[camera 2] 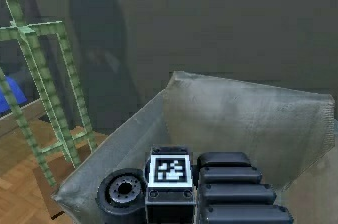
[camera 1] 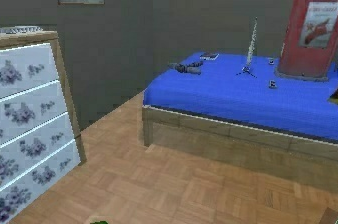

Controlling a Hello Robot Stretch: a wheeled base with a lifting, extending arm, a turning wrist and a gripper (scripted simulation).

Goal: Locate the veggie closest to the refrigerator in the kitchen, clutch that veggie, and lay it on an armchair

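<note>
green blob (camera 1: 98, 220): small, cut off by the forward view's bottom edge left of middle, against the parquet floor (camera 1: 177, 180). Too little shows to call it the veggie, so where the veggie is cannot be told, nor its long axis or which way it points.
gripper (camera 2: 122, 193): dark round body at the arm side view's bottom, left of middle. The far end and fingers cannot be made out, so I cannot tell whether it holds anything.
marker (camera 2: 169, 168): one white square with black marks, just right of the gripper's body.
arm (camera 2: 232, 188): dark stacked segments right of the marker, running off the bottom edge.
armchair (camera 2: 262, 115): grey-beige upholstery, raised back and side walls around a hollow seat. The arm and marker stand in front of that hollow; the gripper's body is at the near-left corner.
green frame (camera 2: 39, 90): pale green bars, upright, left of the armchair and apart from it.
bed (camera 1: 227, 100): blue cover on a wooden base — small dark bits near its far-left corner, a thin pale upright stand (camera 1: 250, 50) toward the far edge.
red picture (camera 1: 315, 38): leaning at the bed's far-right corner.
dresser (camera 1: 22, 120): white drawers with purple flowers, at the forward view's left, across bare floor from the bed.
</note>
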